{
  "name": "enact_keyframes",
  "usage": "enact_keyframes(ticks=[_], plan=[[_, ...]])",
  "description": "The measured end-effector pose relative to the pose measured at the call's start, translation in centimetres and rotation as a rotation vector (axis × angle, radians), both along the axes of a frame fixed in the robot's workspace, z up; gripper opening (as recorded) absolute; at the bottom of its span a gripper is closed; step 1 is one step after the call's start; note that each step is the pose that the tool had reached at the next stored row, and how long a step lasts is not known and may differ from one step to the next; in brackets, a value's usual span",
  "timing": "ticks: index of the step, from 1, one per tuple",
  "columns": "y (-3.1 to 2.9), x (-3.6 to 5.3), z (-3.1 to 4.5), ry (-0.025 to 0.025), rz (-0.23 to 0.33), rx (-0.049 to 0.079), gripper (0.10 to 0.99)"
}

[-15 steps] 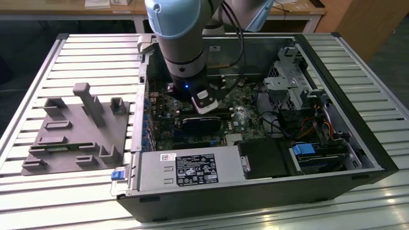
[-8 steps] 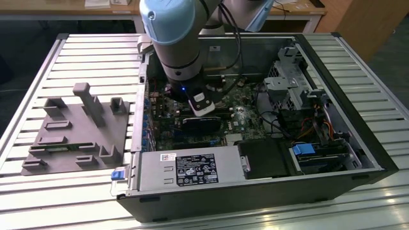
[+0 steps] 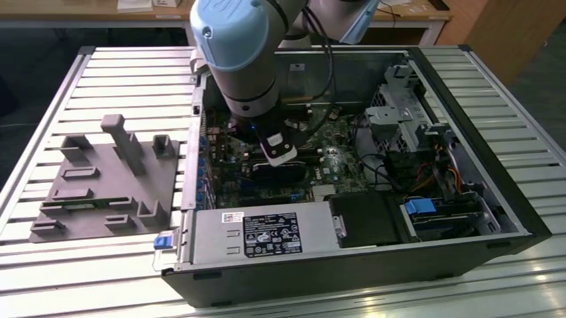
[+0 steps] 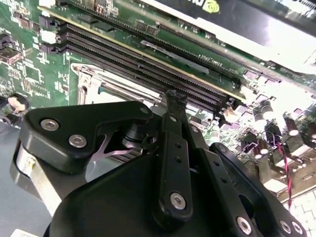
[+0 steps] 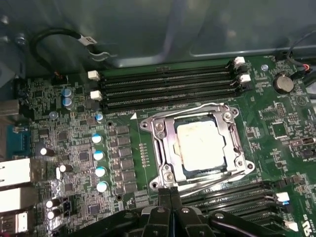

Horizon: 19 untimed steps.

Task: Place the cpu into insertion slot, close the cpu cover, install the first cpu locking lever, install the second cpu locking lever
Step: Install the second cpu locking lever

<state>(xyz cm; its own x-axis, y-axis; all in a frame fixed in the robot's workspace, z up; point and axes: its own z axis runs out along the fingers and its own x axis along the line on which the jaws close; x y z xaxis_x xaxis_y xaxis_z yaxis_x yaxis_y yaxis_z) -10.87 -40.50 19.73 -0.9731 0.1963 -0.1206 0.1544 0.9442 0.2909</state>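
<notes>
One square silvery cpu (image 5: pixel 201 144) under thin metal cpu cover (image 5: pixel 168 143) — black gripper (image 5: pixel 170 193) jaws closed, empty.

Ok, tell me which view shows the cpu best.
The first wrist view: the cpu lies in full sight inside the cpu cover. The second wrist view catches a corner of the cover's frame behind the end effector; in the exterior view the arm blocks that area.

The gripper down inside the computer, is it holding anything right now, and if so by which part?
Nothing is held. In the first wrist view the gripper has its fingers shut together with nothing between them, just beside the cpu cover, which lies closed over the cpu.
</notes>
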Motion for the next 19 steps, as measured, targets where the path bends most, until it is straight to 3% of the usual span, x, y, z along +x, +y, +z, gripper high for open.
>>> enact_keyframes(ticks=[4, 7, 19], plan=[[-0.05, -0.25, -0.26, -0.0048, 0.0, 0.023, 0.102], [-0.04, -0.41, -0.54, -0.0076, 0.0, 0.031, 0.102], [-0.03, -0.97, -1.12, -0.012, 0.0, 0.039, 0.102]])
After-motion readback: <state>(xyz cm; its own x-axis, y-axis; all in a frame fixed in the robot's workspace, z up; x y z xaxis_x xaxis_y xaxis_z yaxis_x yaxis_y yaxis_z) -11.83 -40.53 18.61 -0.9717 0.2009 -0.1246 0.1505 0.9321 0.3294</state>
